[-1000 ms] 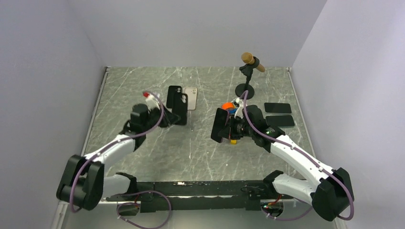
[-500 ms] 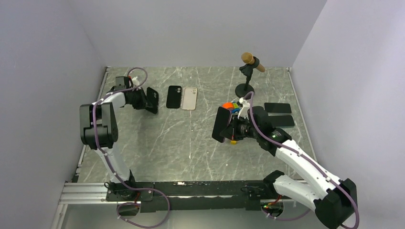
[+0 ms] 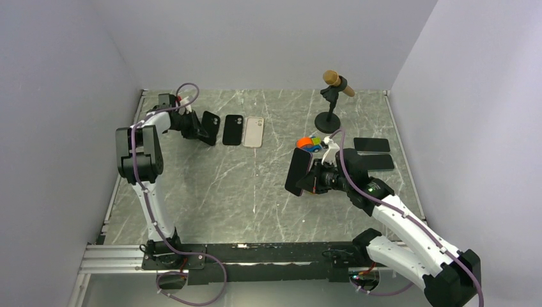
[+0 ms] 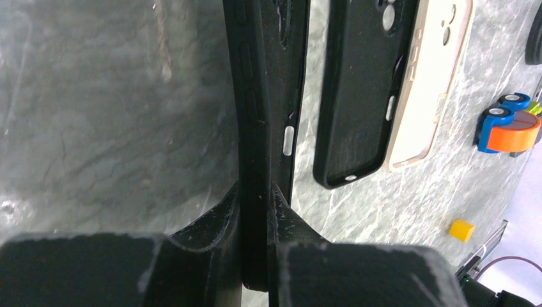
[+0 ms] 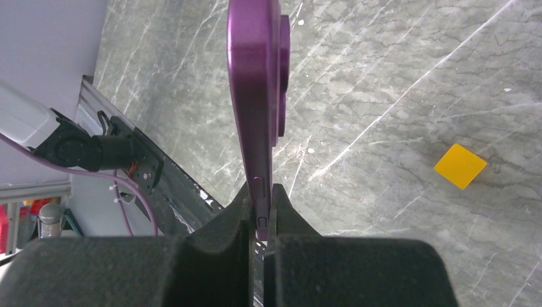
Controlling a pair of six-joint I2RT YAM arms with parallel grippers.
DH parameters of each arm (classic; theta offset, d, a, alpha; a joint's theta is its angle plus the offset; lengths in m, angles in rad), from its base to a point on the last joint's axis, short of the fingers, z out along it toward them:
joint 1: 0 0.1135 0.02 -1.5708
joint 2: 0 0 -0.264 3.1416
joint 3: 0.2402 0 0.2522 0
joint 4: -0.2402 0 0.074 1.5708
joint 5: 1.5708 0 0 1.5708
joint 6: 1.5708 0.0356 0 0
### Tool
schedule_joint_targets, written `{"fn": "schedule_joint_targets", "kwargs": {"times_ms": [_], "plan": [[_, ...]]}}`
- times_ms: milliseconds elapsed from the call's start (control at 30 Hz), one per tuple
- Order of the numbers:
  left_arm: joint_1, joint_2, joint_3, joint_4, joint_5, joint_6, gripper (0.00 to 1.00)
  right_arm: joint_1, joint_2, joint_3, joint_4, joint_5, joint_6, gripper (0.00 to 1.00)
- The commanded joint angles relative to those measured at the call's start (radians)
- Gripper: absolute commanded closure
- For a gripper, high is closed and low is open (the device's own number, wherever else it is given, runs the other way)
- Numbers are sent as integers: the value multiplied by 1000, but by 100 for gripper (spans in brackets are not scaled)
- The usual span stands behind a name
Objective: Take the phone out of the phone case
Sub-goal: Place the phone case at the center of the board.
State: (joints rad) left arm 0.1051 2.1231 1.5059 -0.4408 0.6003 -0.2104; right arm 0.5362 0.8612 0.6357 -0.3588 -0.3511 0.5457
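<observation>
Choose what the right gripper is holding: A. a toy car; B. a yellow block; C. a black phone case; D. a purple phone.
D: in the right wrist view the right gripper is shut on the edge of a purple phone; the black phone case is in the left gripper.

Robot lab test cell, not a home or shop. Plain pale walls (image 3: 268,38) box in a grey marble-look surface (image 3: 255,185) on 3 sides. 2 white-and-black arms, left arm (image 3: 137,153) & right arm (image 3: 409,224), bolted to a metal rail (image 3: 255,259) at the near edge, with purple cables (image 3: 190,85) looped along them. Props set out like test items: mic on a stand (image 3: 332,96), toy car (image 3: 309,143), yellow block (image 5: 460,165), loose phone cases (image 3: 232,130).
</observation>
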Motion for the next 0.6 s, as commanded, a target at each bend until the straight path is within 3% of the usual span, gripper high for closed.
{"fn": "schedule_joint_targets", "kwargs": {"times_ms": [0, 200, 333, 400, 500, 567], "plan": [[-34, 49, 95, -50, 13, -16, 91, -4, -19, 38, 53, -27, 23, 100], [-42, 76, 90, -28, 26, -45, 79, -4, 8, 56, 80, -35, 58, 100], [-41, 65, 119, -57, -46, -54, 66, -4, 24, 72, 80, 7, 97, 100], [-40, 21, 83, -34, -100, -66, 50, -4, 22, 77, 48, 87, 129, 100], [-41, -40, 53, -31, -151, -84, 20, -6, 12, 66, 11, 232, 183, 100], [-41, -80, 44, -44, -183, -89, 8, -14, 14, 52, -3, 312, 222, 100]]}}
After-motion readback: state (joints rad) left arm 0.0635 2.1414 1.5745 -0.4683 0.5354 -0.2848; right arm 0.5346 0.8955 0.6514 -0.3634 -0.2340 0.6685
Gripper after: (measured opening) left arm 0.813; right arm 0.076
